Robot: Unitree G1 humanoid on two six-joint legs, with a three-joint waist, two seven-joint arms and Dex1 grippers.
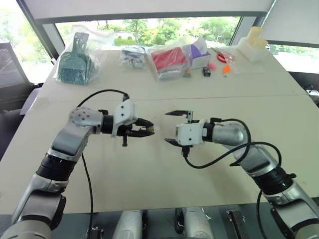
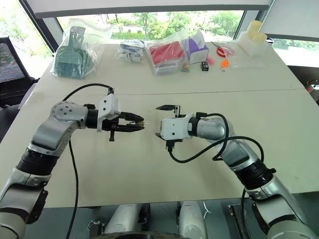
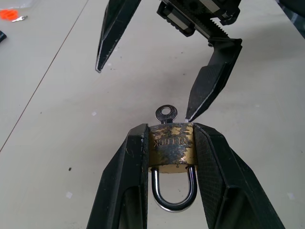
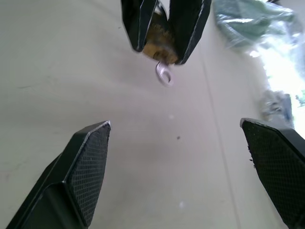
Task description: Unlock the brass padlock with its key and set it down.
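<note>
My left gripper (image 1: 148, 130) is shut on the brass padlock (image 3: 171, 149), pinching its yellowish body by the sides above the table. The silvery shackle (image 3: 174, 191) loops back between the fingers and looks closed. The key (image 3: 166, 114) sits in the padlock's keyhole, with its small round bow sticking out past the fingertips. My right gripper (image 1: 167, 127) faces the left one from the right, open wide. One of its fingertips (image 3: 190, 114) is close beside the key's bow without gripping it. In the right wrist view the padlock (image 4: 159, 36) and key (image 4: 163, 75) hang ahead of the open fingers.
Along the table's far edge lie a bagged green item (image 1: 76, 62), a bagged red item (image 1: 168, 59), a purple and white box (image 1: 200, 54), a small black box (image 1: 206, 71), orange bits (image 1: 227, 69) and a white container (image 1: 251, 45). A seam (image 1: 209, 97) crosses the table.
</note>
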